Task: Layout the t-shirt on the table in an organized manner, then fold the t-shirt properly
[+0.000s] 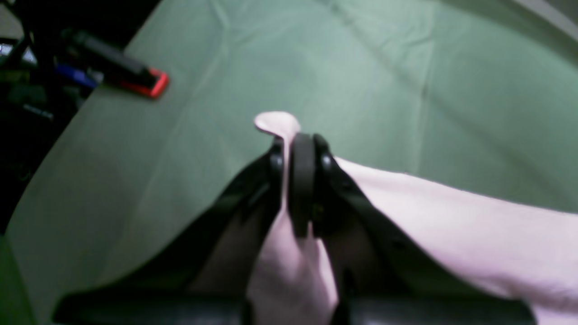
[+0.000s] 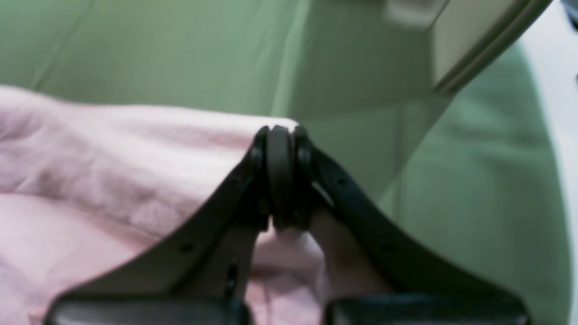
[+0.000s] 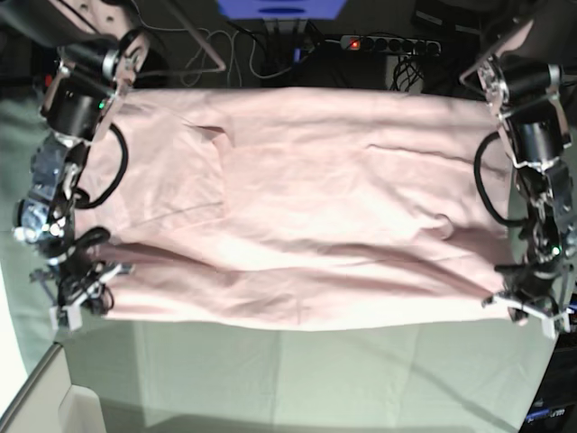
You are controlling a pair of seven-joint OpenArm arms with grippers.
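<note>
A: Biggest first: counter (image 3: 297,379), draped in creased pale green cloth, filling the lower part of the base view and the background of both wrist views.

B: Next down in size?

A: Pink t-shirt (image 3: 297,207), stretched wide across the middle of the base view, spanning from one arm to the other. Plain side showing; no lettering to be seen. Wrinkled, with a folded flap near the upper left and a soft ridge along the lower edge. Held taut at both ends, lower edge hanging just above the green cloth.

B: And the tools?

A: Left tool (image 1: 300,149), on the right in the base view: jaws pressed together, pinching a corner of the shirt, a small tab of pink cloth poking out past the tips. More pink fabric trailing away to the right in the left wrist view.

B: Other side?

A: Right tool (image 2: 281,135), on the left in the base view: likewise clamped tight on the shirt's edge, pink cloth bunched to the left of it and under it.

B: Anything smaller?

A: Red-and-black clamp (image 1: 135,74) at the counter's edge, well apart from the left tool, blurred. Power strip (image 3: 379,43) with a lit red switch beyond the far edge. Pale box-like corner (image 3: 77,406) at the near left; hard to tell more.
</note>
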